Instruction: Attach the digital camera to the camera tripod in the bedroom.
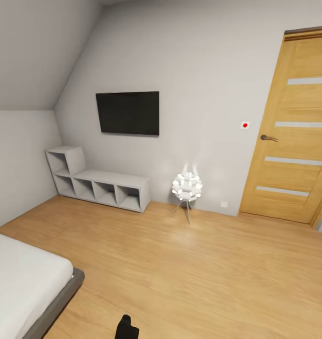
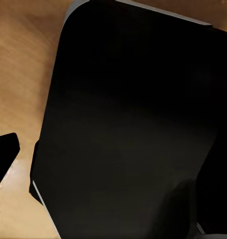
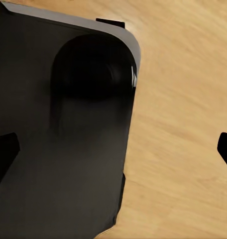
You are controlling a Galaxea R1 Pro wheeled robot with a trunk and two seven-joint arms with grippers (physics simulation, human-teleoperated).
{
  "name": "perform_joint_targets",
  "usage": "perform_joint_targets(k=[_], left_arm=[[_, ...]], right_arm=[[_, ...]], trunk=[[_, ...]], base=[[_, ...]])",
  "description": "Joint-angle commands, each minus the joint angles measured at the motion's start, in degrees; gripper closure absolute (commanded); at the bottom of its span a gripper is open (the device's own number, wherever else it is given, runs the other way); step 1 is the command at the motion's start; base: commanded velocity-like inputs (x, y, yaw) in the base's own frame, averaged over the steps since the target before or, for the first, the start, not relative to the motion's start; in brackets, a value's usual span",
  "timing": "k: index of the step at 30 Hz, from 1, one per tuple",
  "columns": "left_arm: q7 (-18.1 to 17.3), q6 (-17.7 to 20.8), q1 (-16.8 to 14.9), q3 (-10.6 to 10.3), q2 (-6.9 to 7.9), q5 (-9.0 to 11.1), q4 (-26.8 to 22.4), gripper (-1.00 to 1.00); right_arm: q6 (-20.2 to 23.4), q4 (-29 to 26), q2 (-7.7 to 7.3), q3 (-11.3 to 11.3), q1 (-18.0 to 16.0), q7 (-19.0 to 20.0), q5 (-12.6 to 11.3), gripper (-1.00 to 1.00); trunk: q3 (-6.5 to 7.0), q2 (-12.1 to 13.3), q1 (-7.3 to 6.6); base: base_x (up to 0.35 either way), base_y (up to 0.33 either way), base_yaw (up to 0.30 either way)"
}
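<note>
The bedroom (image 1: pixel 189 70) has pale grey walls and a sloped ceiling at eleven o'clock in the head view. A light wood floor (image 1: pixel 189 273) spreads across the lower half. At three o'clock stands a wooden door (image 1: pixel 293 136) with four pale horizontal strips and a dark lever handle (image 1: pixel 269 138). At seven o'clock a bed (image 1: pixel 24 282) with a white mattress and grey frame juts in. Along the far wall at nine to ten o'clock sits a grey cubby shelf (image 1: pixel 97 181). Above it, near the centre, hangs a black wall screen (image 1: pixel 128 113), with no readable writing on it. Right of the shelf stands a white spiky ball lamp (image 1: pixel 187 187) on thin legs. A small white wall plate with a red dot (image 1: pixel 245 125) sits left of the door handle.

A dark part of the robot (image 1: pixel 127 327) shows at six o'clock.

In the left wrist view the left tool (image 2: pixel 4 157) shows one dark fingertip over the robot's black base (image 2: pixel 128 129); whether it is open or closed cannot be told. In the right wrist view the right tool (image 3: pixel 113 152) has its fingertips spread wide apart, holding nothing, above the base and the floor.
</note>
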Motion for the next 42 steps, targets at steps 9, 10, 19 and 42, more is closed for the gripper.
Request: perform_joint_targets(k=[9, 10, 19, 42], left_arm=[[0.01, -0.06, 0.05, 0.04, -0.01, 0.3, 0.01, -1.0], [0.02, -0.06, 0.04, 0.04, -0.01, 0.33, 0.02, -1.0], [0.02, -0.07, 0.03, 0.04, 0.07, 0.4, 0.02, -1.0], [-0.06, 0.03, 0.03, 0.12, 0.02, 0.45, 0.04, -1.0]], right_arm=[[-0.12, -0.01, 0.01, -0.01, 0.0, -0.09, 0.47, -1.0], [-0.12, -0.01, 0.01, -0.01, -0.02, -0.09, 0.47, -1.0], [-0.12, -0.01, 0.0, -0.05, 0.0, -0.11, 0.47, -1.0], [-0.18, -0.03, -0.08, -0.18, -0.02, -0.11, 0.4, -1.0]], trunk=[[-0.04, -0.02, 0.01], [-0.04, -0.02, 0.01], [-0.04, -0.02, 0.01], [-0.04, -0.02, 0.01]], base=[[0.106, 0.334, -0.233], [0.097, 0.32, -0.244], [0.035, 0.122, -0.245], [0.001, 0.003, -0.264]])
